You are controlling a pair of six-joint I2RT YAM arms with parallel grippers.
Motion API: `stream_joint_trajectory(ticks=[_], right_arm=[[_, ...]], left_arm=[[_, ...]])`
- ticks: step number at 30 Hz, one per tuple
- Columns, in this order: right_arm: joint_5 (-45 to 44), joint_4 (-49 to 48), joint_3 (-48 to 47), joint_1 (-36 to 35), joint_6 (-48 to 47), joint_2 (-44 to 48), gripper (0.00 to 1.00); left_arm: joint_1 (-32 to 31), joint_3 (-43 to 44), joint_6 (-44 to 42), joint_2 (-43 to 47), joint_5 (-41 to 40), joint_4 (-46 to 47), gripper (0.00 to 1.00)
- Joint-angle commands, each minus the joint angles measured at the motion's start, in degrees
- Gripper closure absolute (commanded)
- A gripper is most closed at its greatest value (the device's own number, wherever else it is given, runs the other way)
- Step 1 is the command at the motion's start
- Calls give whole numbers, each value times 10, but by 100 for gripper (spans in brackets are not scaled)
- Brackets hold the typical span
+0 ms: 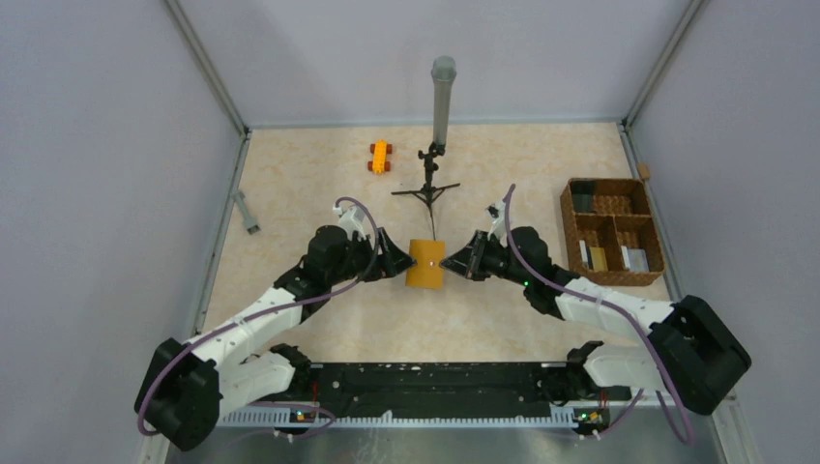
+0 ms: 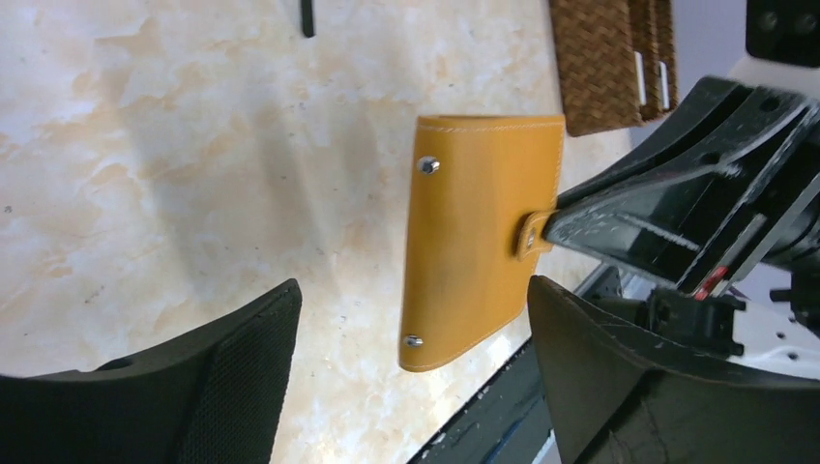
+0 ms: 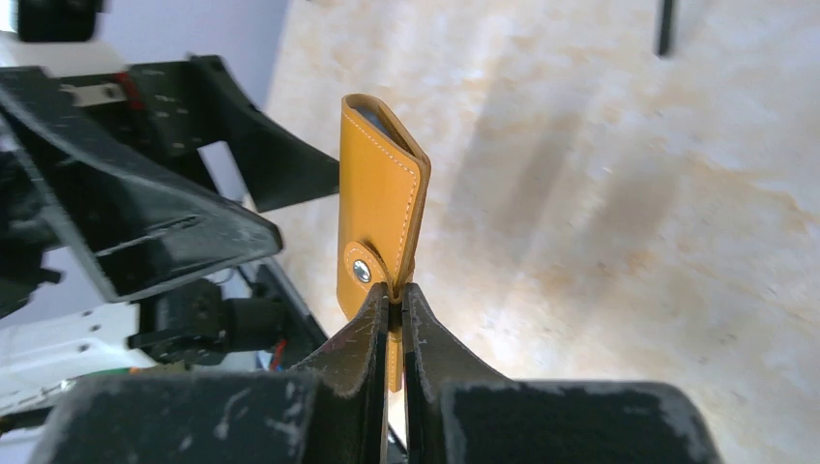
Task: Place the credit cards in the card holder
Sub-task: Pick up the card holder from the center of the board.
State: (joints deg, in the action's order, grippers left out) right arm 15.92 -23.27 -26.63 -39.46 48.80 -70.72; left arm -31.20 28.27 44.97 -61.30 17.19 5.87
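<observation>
The mustard-orange card holder (image 1: 424, 264) hangs above the table between the two arms, folded shut with its snap strap fastened. My right gripper (image 1: 456, 261) is shut on the holder's strap edge (image 3: 382, 208), its fingertips (image 3: 395, 290) pinching the leather just below the snap. My left gripper (image 1: 395, 259) stands open at the holder's other side. In the left wrist view the holder (image 2: 479, 242) sits ahead of the spread fingers (image 2: 414, 290), touching neither. I cannot make out the credit cards with certainty; thin pale pieces (image 1: 633, 258) stand on edge in the basket.
A brown wicker compartment basket (image 1: 567, 222) stands at the right, also visible in the left wrist view (image 2: 604, 58). A small orange toy car (image 1: 379, 156) lies at the back. A black tripod (image 1: 426, 190) carrying a grey cylinder stands behind the holder. A grey bar (image 1: 248, 213) lies by the left wall.
</observation>
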Motion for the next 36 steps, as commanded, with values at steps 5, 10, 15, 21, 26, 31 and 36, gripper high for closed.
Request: stream_joint_trajectory(ticks=[5, 10, 15, 21, 26, 31, 36], right_arm=[[61, -83, -3, 1, -32, 107, 100], [90, -123, 1, 1, -26, 123, 100], [111, -152, 3, 1, -18, 123, 100], [108, -146, 7, 1, -21, 122, 100], [91, -118, 0, 1, -29, 120, 100], [66, -2, -43, 1, -84, 137, 67], [64, 97, -88, 1, -161, 179, 35]], left_arm=[[9, 35, -35, 72, 87, -29, 4], [9, 31, -23, 74, 154, 25, 1], [9, 15, 9, 64, 207, 94, 4], [9, -7, 53, 58, 224, 158, 33], [9, -10, 53, 63, 226, 157, 71], [19, 33, -1, 80, 197, 16, 100], [64, 112, -89, 47, 258, -159, 100]])
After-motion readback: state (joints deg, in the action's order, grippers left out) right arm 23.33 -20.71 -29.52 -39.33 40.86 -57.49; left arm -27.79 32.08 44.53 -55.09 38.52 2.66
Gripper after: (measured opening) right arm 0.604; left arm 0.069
